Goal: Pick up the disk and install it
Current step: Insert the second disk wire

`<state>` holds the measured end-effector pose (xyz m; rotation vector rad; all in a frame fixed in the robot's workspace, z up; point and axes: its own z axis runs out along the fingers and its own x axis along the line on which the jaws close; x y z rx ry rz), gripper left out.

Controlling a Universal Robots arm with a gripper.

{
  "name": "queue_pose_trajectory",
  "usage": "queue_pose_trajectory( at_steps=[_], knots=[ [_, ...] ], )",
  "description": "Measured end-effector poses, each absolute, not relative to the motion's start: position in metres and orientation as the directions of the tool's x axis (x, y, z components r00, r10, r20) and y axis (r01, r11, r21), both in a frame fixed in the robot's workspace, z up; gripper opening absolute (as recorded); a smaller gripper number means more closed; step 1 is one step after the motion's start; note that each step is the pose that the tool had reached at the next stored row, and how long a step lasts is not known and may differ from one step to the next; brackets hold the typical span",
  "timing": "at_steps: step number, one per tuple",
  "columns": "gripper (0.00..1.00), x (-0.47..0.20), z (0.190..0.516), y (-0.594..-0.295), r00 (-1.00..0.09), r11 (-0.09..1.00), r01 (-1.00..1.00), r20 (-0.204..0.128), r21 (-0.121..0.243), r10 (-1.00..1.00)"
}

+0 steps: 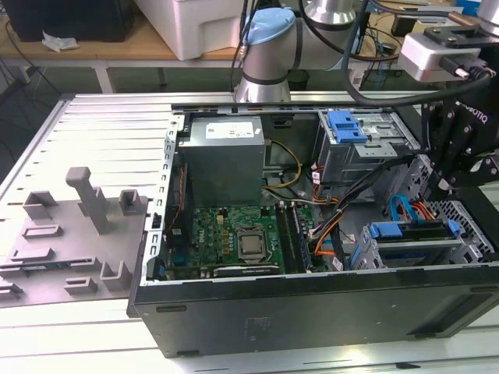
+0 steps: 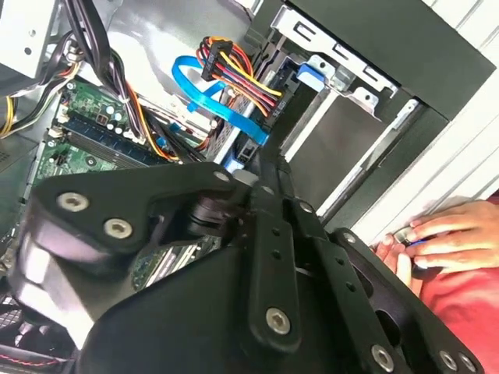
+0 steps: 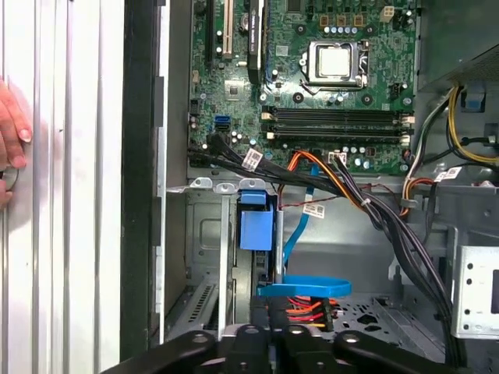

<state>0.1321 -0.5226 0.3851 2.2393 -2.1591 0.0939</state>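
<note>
The disk [image 1: 412, 251] stands on edge in the lower drive cage at the front corner of the open computer case [image 1: 312, 312], on the exterior view's right. Its blue bracket [image 3: 256, 229] shows along the upper edge, and a blue data cable [image 2: 204, 100] curls just beside it. My gripper [image 1: 439, 195] hangs right over the disk's end, at the cage's opening. In both wrist views the black fingers [image 3: 251, 336] sit close together above the disk, clear of it, so the gripper is nearly shut but empty.
Bundled power cables [image 3: 366, 210] cross between the motherboard [image 1: 242, 234] and the cage. The grey power supply [image 1: 222, 160] and an upper drive cage with a blue latch [image 1: 347, 125] stand behind. A person's hand [image 2: 440, 241] rests on the table beside the case. A grey fixture [image 1: 70, 241] lies at the exterior view's left.
</note>
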Motion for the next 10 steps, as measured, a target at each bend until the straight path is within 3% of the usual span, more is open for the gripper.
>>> queue_pose_trajectory(
  at_steps=[1,10],
  knots=[
    [0.11,0.1319,0.3858,-0.5226,0.036,-0.037,-0.999,0.064,-0.021,-0.997],
    [0.11,0.1296,0.3899,-0.5226,0.035,-0.037,-0.999,0.065,-0.029,-0.997]
  ],
)
